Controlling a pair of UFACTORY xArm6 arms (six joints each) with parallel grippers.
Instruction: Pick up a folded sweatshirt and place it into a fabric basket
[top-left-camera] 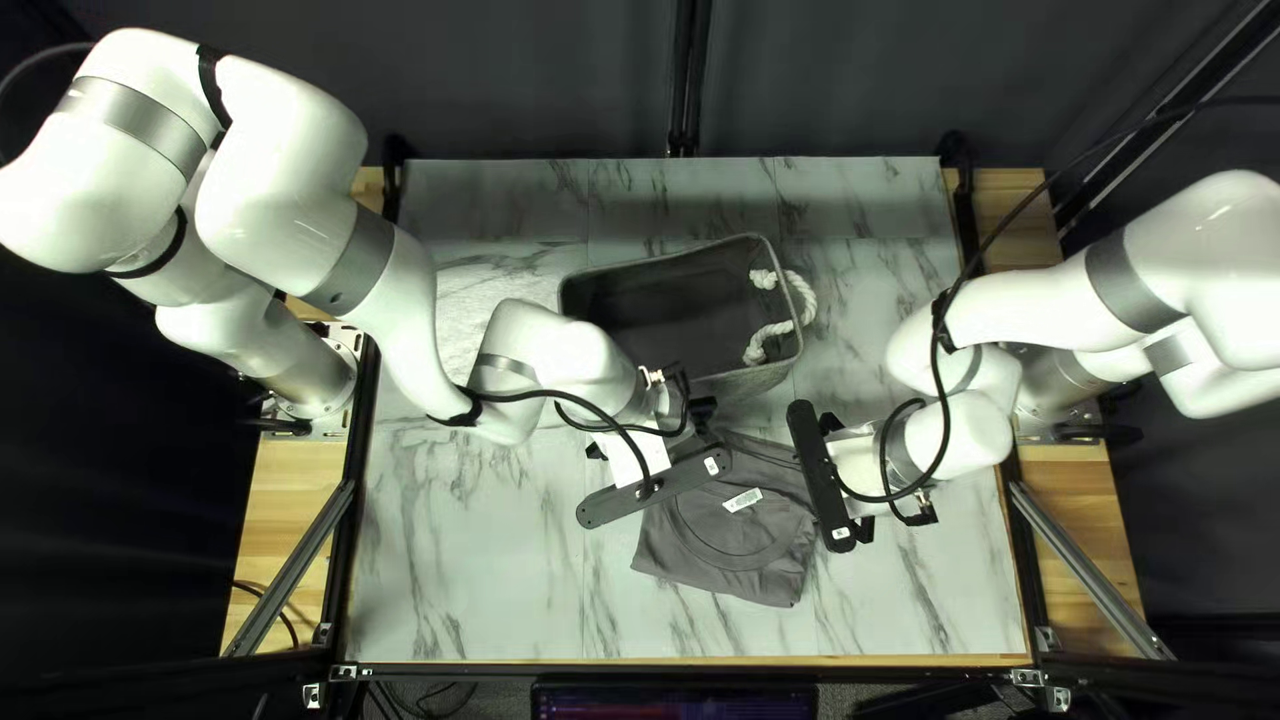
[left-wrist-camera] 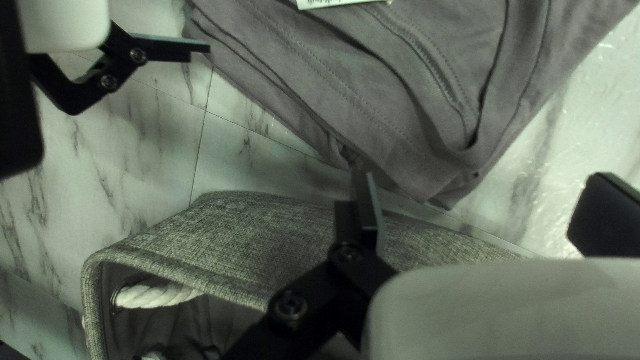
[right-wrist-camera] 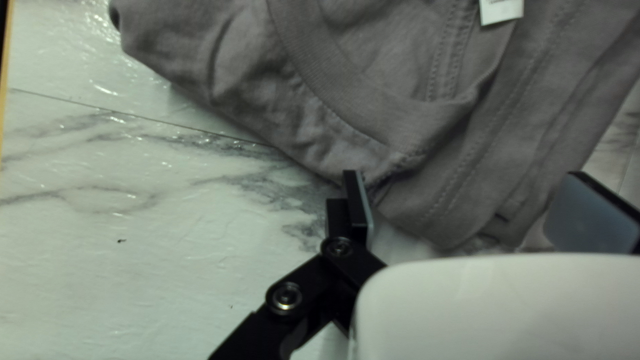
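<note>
The folded grey sweatshirt (top-left-camera: 747, 554) lies on the table below the fabric basket (top-left-camera: 750, 384) in the top left view. My left gripper (top-left-camera: 654, 488) is over its left edge, and my right gripper (top-left-camera: 820, 476) is at its right edge. In the left wrist view, the open left gripper (left-wrist-camera: 483, 210) has a corner of the sweatshirt (left-wrist-camera: 393, 113) ahead, and one finger overlaps the basket's wall (left-wrist-camera: 247, 233). The right wrist view shows the right gripper (right-wrist-camera: 475, 210) open, a folded corner of the sweatshirt (right-wrist-camera: 427, 180) between and beyond its fingers, not pinched.
White rope handles (top-left-camera: 800, 300) hang at the basket's right end. A black finger of my right arm's gripper (left-wrist-camera: 170, 50) shows beside the sweatshirt in the left wrist view. A marble-patterned table (top-left-camera: 467, 560) lies beneath everything, and both grippers are close together.
</note>
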